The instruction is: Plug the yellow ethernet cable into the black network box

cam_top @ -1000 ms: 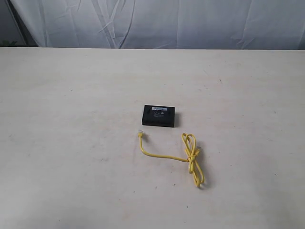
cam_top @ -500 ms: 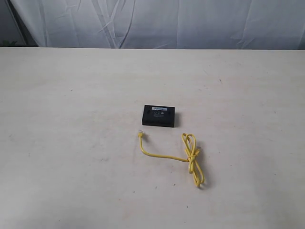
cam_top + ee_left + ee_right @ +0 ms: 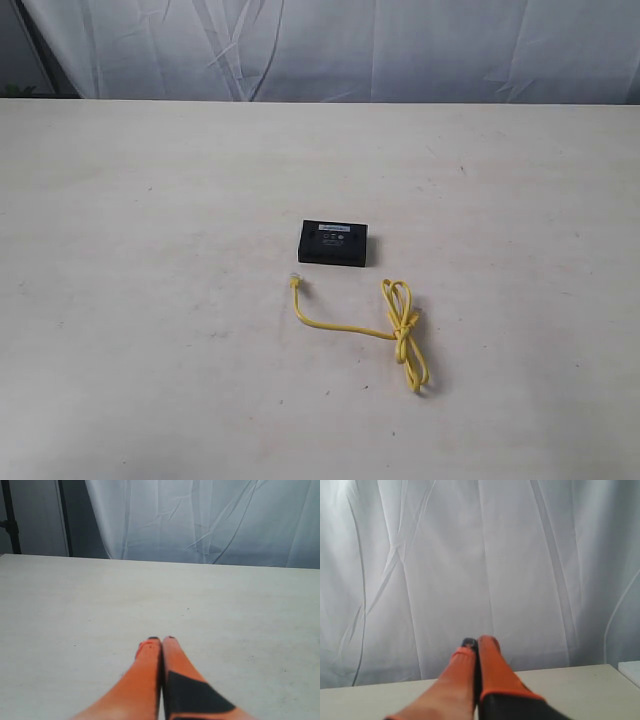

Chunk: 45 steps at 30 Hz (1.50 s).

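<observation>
Bright yellow ethernet cable [image 3: 350, 328], knotted mid-length, lies near black network box [image 3: 335, 242].

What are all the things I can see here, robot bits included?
black network box: one, black with a white label strip, middle of the table.
yellow ethernet cable: one, yellow, nearer the camera than the box, apart from it, knotted in loops.
table: one, pale, under both.
curtain: one, white, behind the table.
left hand: one, orange and black, shut, empty, over bare table.
right hand: one, orange and black, shut, empty, facing the curtain.
</observation>
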Each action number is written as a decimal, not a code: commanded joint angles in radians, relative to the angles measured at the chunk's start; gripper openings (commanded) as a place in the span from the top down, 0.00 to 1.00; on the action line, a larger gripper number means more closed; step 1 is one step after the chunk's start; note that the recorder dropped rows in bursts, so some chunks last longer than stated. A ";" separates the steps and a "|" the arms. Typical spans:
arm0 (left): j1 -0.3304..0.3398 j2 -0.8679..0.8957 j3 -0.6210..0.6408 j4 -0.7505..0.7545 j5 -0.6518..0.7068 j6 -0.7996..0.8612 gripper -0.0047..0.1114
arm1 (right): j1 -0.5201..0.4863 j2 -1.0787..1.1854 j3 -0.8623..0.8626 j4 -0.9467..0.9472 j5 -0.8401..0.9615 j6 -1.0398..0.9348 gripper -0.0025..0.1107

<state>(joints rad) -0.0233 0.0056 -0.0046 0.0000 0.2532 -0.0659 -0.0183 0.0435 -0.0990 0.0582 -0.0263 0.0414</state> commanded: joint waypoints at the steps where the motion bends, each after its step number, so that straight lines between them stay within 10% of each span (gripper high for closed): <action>1: 0.003 -0.006 0.005 0.005 -0.014 -0.001 0.96 | -0.003 0.078 -0.101 -0.058 0.131 -0.007 0.98; 45: 0.003 -0.006 0.005 0.005 -0.014 -0.001 0.96 | -0.003 0.760 -0.573 -0.087 0.550 -0.007 0.98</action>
<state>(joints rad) -0.0233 0.0056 -0.0046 0.0000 0.2532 -0.0659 -0.0183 0.7444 -0.6318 -0.0320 0.5143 0.0393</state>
